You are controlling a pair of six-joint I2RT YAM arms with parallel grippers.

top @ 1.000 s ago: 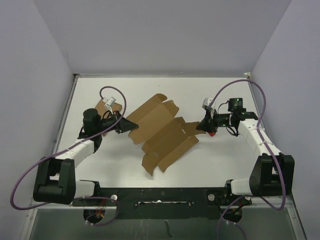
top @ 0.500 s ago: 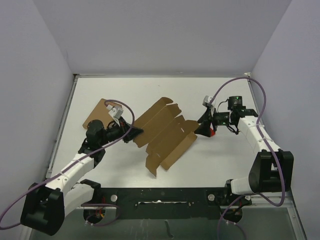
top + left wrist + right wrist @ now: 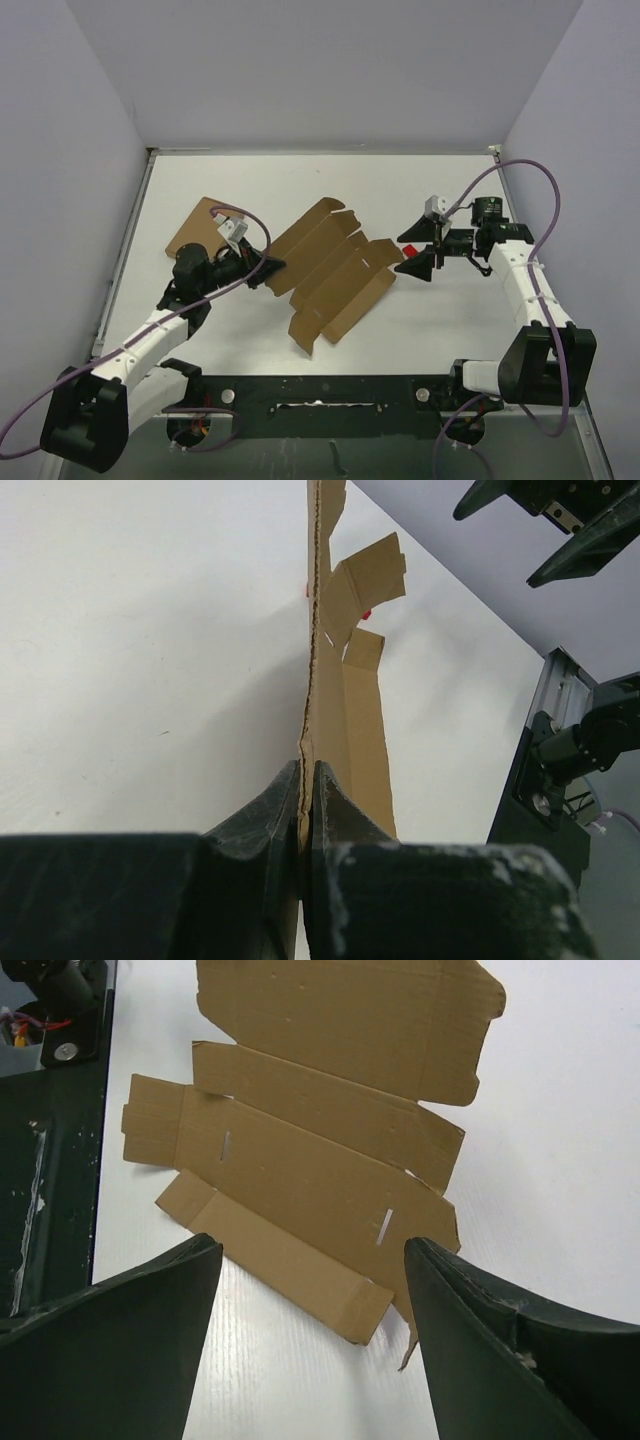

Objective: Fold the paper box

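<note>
While the brown die-cut cardboard sheet (image 3: 330, 270) is held up over the middle of the white table (image 3: 450, 315), the left gripper (image 3: 268, 268) pinches its nine o'clock edge, and the right gripper (image 3: 408, 260) gapes just off three o'clock. It looks light, stiff yet creasable, so it's best taken by the flap edges.

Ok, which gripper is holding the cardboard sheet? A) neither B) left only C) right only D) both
B: in the left wrist view the left gripper is pinched shut on the edge of the cardboard sheet, while the right gripper stands open, gripping nothing.
</note>
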